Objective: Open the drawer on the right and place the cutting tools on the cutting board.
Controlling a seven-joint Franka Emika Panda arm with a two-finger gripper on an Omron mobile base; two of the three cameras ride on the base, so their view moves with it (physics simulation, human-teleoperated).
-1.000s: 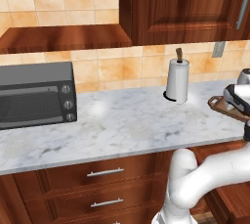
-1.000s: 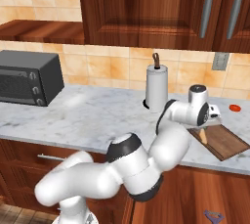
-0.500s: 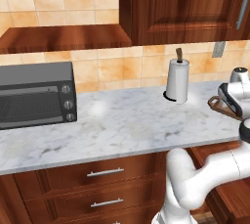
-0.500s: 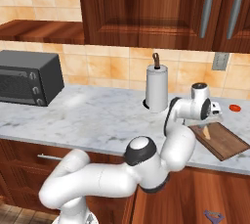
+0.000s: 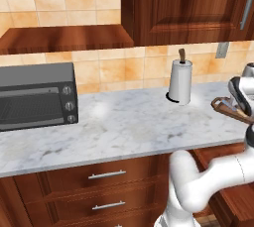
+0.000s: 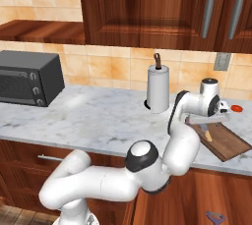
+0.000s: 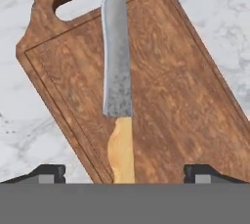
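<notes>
A knife (image 7: 118, 96) — mottled grey-blue blade, smooth orange-tan handle — lies flat on the cutting board (image 7: 176, 96) straight ahead of the fingers (image 7: 124, 175), which stand spread wide, holding nothing. The board is grainy dark brown wood with a grooved rim and rounded loop handle, resting on the veined white marble counter (image 7: 215, 3) — a white paper-towel roll (image 6: 158, 90) stands beyond.
</notes>
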